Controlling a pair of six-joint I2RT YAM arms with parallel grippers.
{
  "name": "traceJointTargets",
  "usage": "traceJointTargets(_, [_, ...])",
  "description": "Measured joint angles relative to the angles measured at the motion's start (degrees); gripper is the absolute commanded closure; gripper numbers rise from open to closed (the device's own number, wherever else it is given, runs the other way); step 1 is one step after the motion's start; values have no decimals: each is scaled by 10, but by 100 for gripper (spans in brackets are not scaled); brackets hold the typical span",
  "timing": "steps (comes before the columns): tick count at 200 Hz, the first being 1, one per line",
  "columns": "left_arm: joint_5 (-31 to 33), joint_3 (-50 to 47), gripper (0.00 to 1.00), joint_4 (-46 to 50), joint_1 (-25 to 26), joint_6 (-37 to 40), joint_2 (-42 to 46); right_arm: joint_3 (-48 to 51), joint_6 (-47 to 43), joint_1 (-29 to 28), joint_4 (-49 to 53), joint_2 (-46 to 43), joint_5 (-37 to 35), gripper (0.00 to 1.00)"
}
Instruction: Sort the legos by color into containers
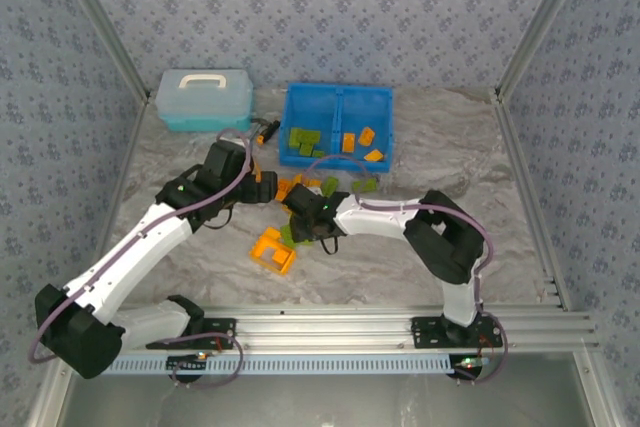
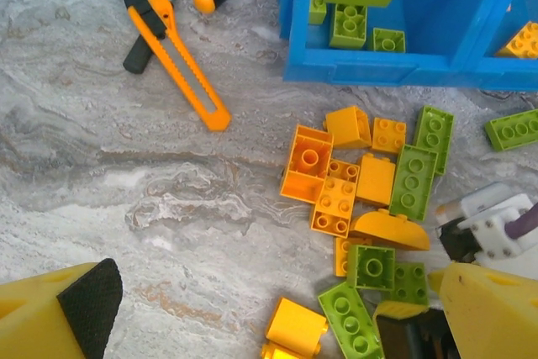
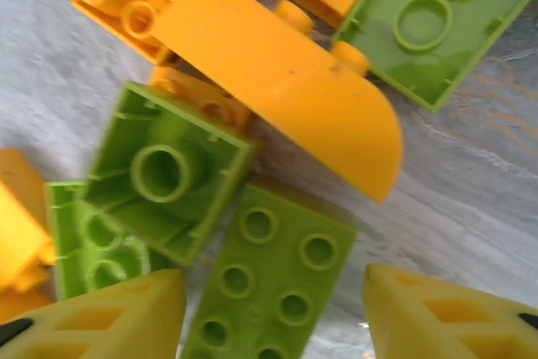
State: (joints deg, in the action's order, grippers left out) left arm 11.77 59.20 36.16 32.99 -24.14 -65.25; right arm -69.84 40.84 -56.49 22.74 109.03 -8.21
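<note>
Loose orange and green legos [image 2: 370, 182] lie in a heap in front of the blue bin [image 2: 378, 65]. Its left container holds green legos [image 1: 305, 139] and its right container holds orange ones [image 1: 360, 142]. My left gripper [image 2: 277, 329] stands wide open well above the table, with an orange brick [image 2: 296, 325] lying between its fingers, untouched. My right gripper [image 3: 273, 317] is low over the heap and straddles a flat green brick [image 3: 269, 283]. Its left finger is close against that brick, while a gap remains at the right finger. An upturned green brick [image 3: 164, 170] and a curved orange piece [image 3: 286, 81] lie just beyond.
An orange utility knife [image 2: 176, 65] and a black-handled tool lie left of the bin. A pale blue lidded case [image 1: 205, 99] stands at the back left. A larger orange piece [image 1: 273, 250] sits alone nearer the arms. The two grippers [image 1: 262, 187] [image 1: 303, 222] are close together.
</note>
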Motion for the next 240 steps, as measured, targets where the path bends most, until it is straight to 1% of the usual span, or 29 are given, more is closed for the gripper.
traceJointTargets(32, [-2,-5,1,0,0,-7,0,0,8,0,19,3,-15,64])
traceJointTargets(58, [-2,-5,1,-2,0,-10,0,2,10,0,20,-1,-27,69])
traceJointTargets(74, [-3,-5,1,-2,0,-10,0,15,8,3,23,-22,-33,74])
traceJointTargets(91, [-5,-5,1,-2,0,-10,0,31,2,11,32,-71,-41,75])
traceJointTargets(110, [-6,-5,1,-4,0,-10,3,24,-17,27,33,-139,-51,74])
traceJointTargets(126, [-7,-5,1,-10,0,-10,14,-9,-43,50,23,-179,-58,73])
traceJointTargets(139, [-7,-8,1,-24,0,-10,27,-48,-64,76,8,-181,-57,73])
traceJointTargets(158, [-12,-13,1,-36,0,-11,41,-131,-92,122,-14,-131,-45,73])
traceJointTargets(181, [-20,-17,1,-36,0,-15,45,-259,-118,165,-21,-11,-31,73])
traceJointTargets(209, [-31,-34,1,-33,0,-21,62,-416,-136,189,11,143,-21,72])
traceJointTargets(240, [-37,-53,1,-30,0,-29,83,-536,-149,197,65,255,-19,70])
